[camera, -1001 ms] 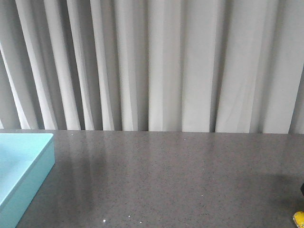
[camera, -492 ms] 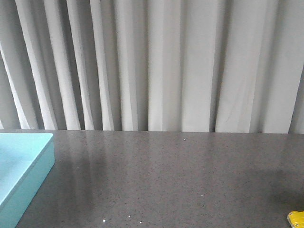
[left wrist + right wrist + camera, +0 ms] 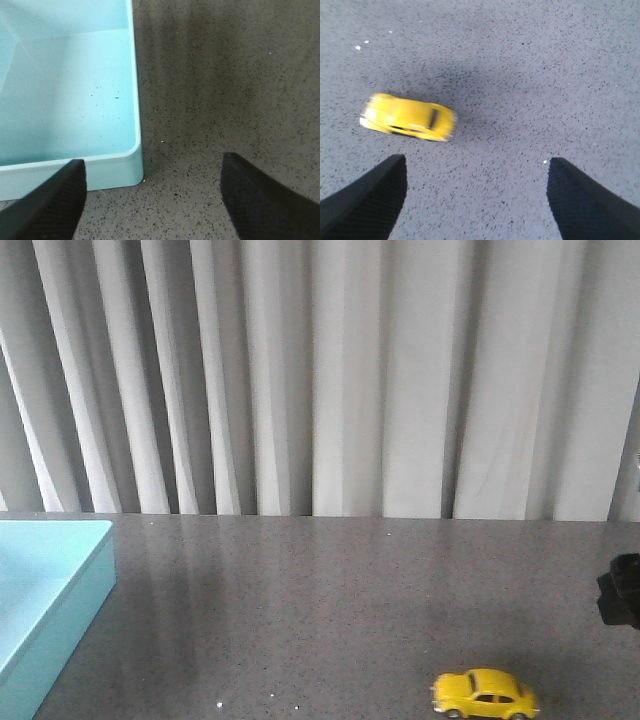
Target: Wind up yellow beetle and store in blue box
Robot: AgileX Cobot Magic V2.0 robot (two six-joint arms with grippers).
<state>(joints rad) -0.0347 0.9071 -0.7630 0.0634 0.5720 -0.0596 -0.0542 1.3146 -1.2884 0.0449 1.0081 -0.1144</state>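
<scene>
The yellow beetle (image 3: 485, 695) stands on its wheels on the dark speckled table (image 3: 330, 620), near the front edge at the right. In the right wrist view the beetle (image 3: 409, 117) is blurred and lies on the table ahead of my right gripper (image 3: 477, 200), off to one side, apart from the fingers. That gripper is open and holds nothing. The blue box (image 3: 50, 590) sits at the table's left edge, partly cut off. My left gripper (image 3: 152, 200) hangs open just outside one corner of the blue box (image 3: 70, 100), whose inside is empty where it shows.
A black part of the right arm (image 3: 621, 590) shows at the right edge above the table. Grey pleated curtains (image 3: 320, 380) close off the far side of the table.
The beetle has run leftward from the front right corner, where only a sliver showed, to well inside the view. The right arm's black part has appeared at the right edge.
</scene>
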